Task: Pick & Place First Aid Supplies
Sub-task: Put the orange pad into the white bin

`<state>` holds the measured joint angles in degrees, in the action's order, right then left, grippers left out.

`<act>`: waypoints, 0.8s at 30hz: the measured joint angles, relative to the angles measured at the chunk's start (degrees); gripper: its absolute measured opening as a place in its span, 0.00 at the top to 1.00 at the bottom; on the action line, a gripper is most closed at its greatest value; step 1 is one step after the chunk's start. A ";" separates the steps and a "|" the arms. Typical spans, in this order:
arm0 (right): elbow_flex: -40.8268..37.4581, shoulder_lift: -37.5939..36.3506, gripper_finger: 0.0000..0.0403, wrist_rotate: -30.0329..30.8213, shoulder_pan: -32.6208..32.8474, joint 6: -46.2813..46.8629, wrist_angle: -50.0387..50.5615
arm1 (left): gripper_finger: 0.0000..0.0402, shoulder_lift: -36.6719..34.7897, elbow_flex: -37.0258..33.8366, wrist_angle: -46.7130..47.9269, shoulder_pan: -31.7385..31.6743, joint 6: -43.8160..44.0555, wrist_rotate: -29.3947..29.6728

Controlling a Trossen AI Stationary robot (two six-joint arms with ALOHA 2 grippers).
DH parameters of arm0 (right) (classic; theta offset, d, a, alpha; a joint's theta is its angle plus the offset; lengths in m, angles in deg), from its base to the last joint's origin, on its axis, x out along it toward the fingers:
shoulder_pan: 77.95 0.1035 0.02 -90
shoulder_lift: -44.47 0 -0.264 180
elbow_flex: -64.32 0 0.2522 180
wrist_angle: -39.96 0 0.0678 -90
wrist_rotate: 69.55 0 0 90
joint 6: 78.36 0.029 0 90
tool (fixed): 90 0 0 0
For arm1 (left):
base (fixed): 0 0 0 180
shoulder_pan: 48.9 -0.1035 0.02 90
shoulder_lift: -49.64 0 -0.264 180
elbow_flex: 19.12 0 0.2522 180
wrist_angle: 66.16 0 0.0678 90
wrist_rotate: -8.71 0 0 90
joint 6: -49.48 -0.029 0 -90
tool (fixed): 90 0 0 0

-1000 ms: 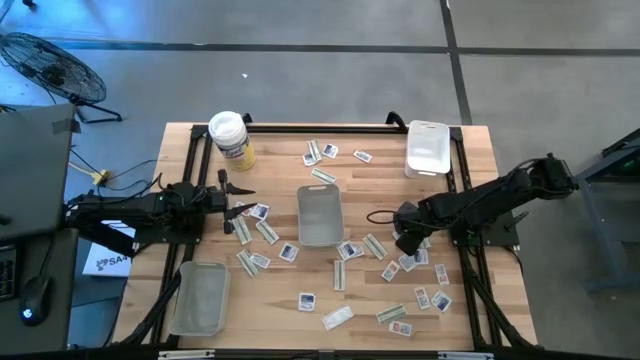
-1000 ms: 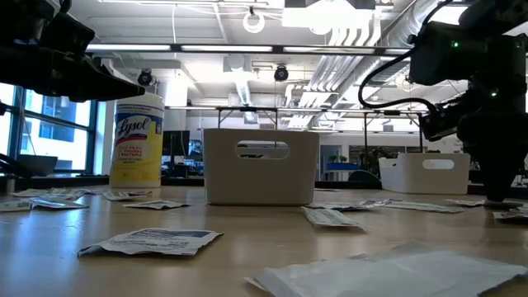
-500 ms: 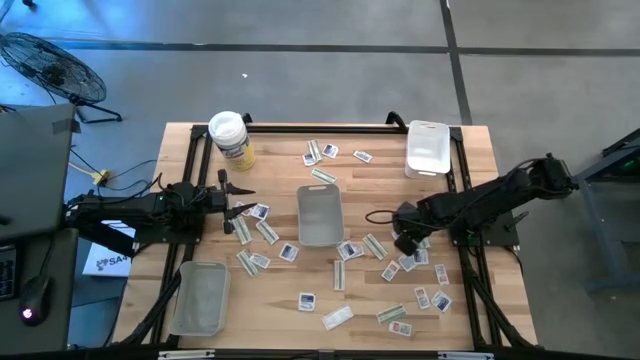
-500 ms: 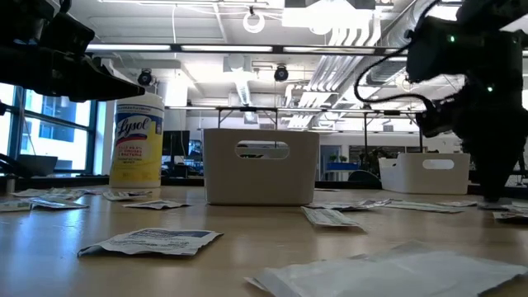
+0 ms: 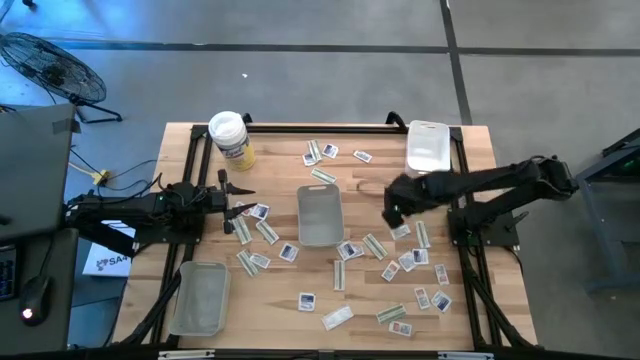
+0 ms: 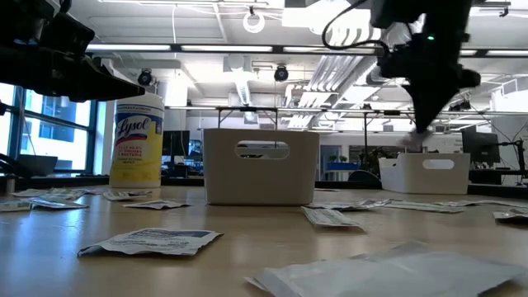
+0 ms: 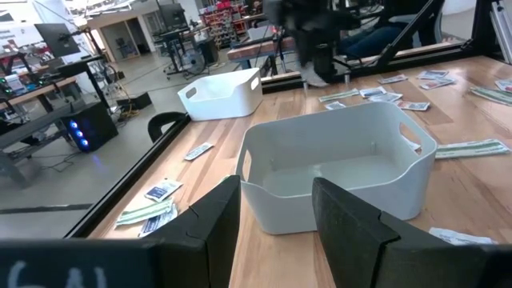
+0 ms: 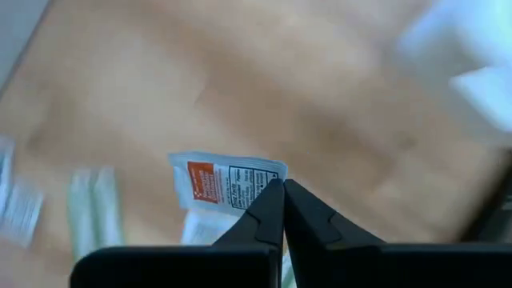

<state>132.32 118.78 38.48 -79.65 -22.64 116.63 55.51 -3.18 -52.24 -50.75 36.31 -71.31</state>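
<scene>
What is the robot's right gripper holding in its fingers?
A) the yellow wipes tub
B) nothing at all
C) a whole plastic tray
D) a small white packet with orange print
D. In the right wrist view, the right gripper has its fingertips closed together on the edge of a small white packet with orange print, held above the wooden table.
</scene>
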 joint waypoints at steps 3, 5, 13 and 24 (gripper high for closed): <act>3.83 -0.01 1.00 7.92 -6.38 2.62 4.58 | 0.62 0.00 0.01 0.00 -0.01 0.00 0.00; 5.37 -0.03 1.00 12.57 -11.42 2.65 5.76 | 0.62 0.00 0.02 0.00 0.00 0.00 -0.02; 1.78 -0.03 1.00 17.48 -31.60 -6.13 -0.19 | 0.62 0.00 0.00 0.00 -0.02 0.00 0.00; -13.78 -0.01 1.00 15.20 -38.30 -12.00 -18.35 | 0.62 0.00 0.00 0.00 -0.02 0.00 0.00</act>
<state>118.55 118.77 53.67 -117.95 -34.64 98.27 55.51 -3.18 -52.24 -50.77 36.31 -71.31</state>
